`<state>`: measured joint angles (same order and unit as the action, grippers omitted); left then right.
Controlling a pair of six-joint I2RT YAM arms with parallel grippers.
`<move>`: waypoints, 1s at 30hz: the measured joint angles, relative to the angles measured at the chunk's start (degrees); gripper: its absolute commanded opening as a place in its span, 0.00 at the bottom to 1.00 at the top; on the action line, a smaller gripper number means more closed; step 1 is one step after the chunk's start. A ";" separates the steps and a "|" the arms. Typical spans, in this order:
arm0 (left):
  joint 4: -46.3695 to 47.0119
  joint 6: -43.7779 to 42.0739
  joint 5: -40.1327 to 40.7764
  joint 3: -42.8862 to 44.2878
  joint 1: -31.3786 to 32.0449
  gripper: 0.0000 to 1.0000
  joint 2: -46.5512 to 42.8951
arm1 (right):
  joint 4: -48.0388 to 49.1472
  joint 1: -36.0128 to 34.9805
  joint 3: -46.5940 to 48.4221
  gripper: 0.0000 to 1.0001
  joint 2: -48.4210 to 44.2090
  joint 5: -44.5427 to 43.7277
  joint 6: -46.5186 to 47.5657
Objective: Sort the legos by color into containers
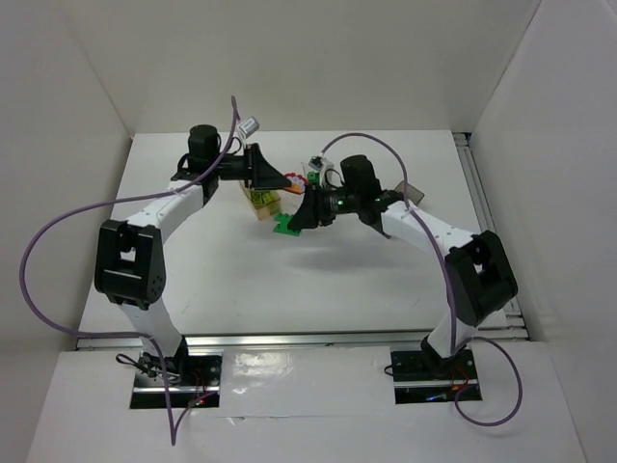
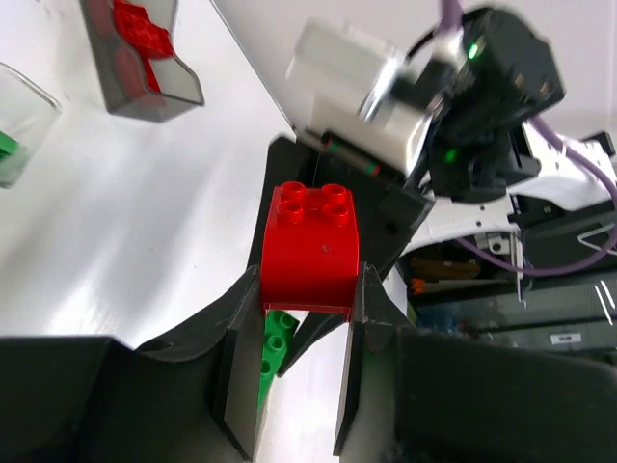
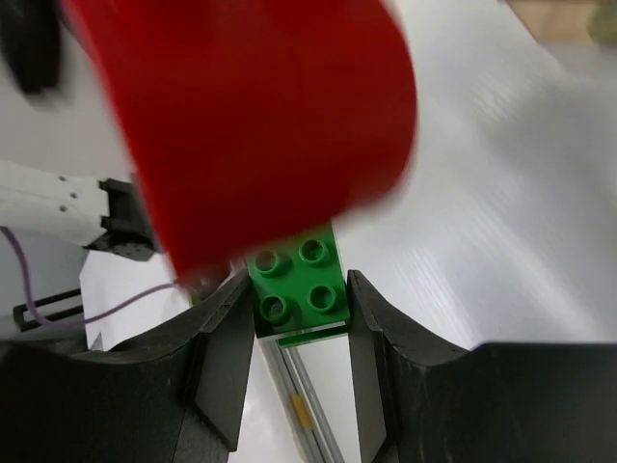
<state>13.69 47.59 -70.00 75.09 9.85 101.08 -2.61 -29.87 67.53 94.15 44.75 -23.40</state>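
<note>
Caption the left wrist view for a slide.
Left gripper clamps a red brick above a green brick; grey bin holds red pieces.

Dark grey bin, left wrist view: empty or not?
Not empty. The dark grey bin holds at least one red lego; the frame edge crops the bin's far end, so no full count.

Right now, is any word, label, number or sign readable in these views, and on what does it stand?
None can be read.
A white label in the left wrist view's background is too blurred to read.
The studs of the red brick and green brick show no legible lettering.
</note>
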 measured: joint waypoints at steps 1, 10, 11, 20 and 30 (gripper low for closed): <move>-0.02 0.44 0.55 0.66 -0.02 0.00 0.37 | -0.87 0.00 -0.55 0.19 -0.24 -0.72 0.70; -7.45 -1.64 6.73 10.49 0.87 0.00 7.28 | -16.20 4.92 -5.35 0.18 -10.73 -15.30 5.01; -9.18 -2.54 8.20 13.14 1.77 0.00 9.05 | -18.34 5.90 -5.35 0.18 -13.05 -19.41 4.94; -17.73 -4.66 18.16 32.96 14.88 0.00 25.57 | -32.79 12.83 -4.55 0.16 -30.97 -57.99 -3.85; -21.62 -1.79 27.02 57.37 25.11 0.00 44.81 | -36.20 15.56 -4.57 0.17 -37.11 -71.89 -8.98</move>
<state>-7.92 45.80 -42.98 132.46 34.96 145.88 -38.81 -14.31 62.96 57.04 -27.14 -32.38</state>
